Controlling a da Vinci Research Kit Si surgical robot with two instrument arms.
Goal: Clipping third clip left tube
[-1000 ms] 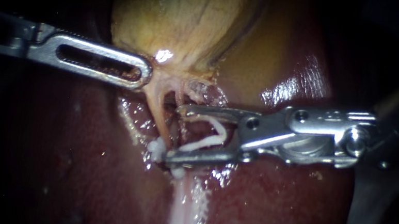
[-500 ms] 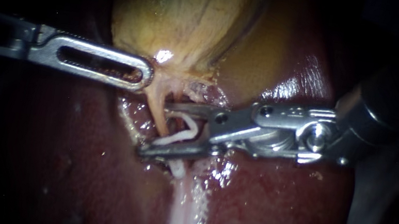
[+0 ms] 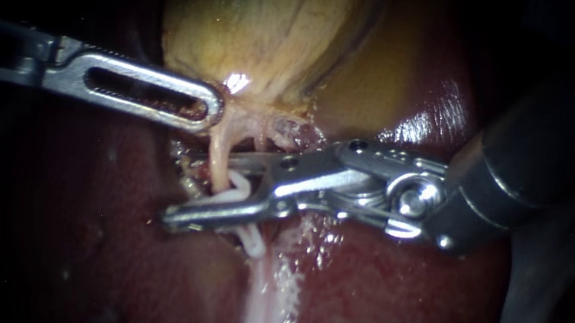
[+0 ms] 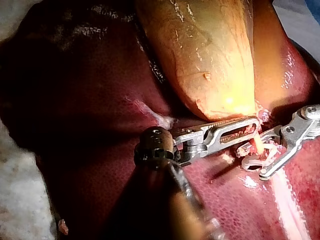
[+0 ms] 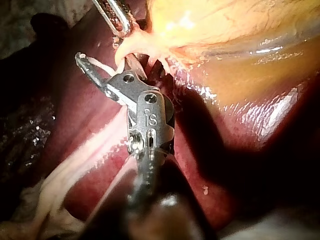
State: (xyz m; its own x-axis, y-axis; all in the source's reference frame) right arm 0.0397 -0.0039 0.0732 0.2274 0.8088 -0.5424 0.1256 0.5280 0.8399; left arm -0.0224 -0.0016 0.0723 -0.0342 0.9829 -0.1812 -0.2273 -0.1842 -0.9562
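Observation:
The left tube (image 3: 218, 163) runs down from the neck of the yellow gallbladder (image 3: 269, 24). My left instrument (image 3: 208, 109) comes in from the left with its slotted jaws shut on the gallbladder's neck, holding it taut; the left wrist view shows the same grip (image 4: 252, 125). My right instrument (image 3: 186, 186) straddles this tube from the right. Its jaws stand apart and carry a white clip (image 3: 237, 190) whose legs lie to either side of the tube. Another white clip (image 3: 251, 241) sits on the tissue just below the lower jaw. The right wrist view shows one jaw past the tube (image 5: 122, 52).
Dark red liver (image 3: 68, 228) surrounds the site. A pale band of tissue (image 3: 264, 301) runs down from the clips. The right instrument's dark shaft (image 3: 527, 165) fills the upper right. A second, shorter strand (image 3: 261, 135) lies just right of the tube.
My right instrument has slid leftward across the tube, so its jaw tips now lie beyond it, and the jaws have narrowed. The left instrument has held still.

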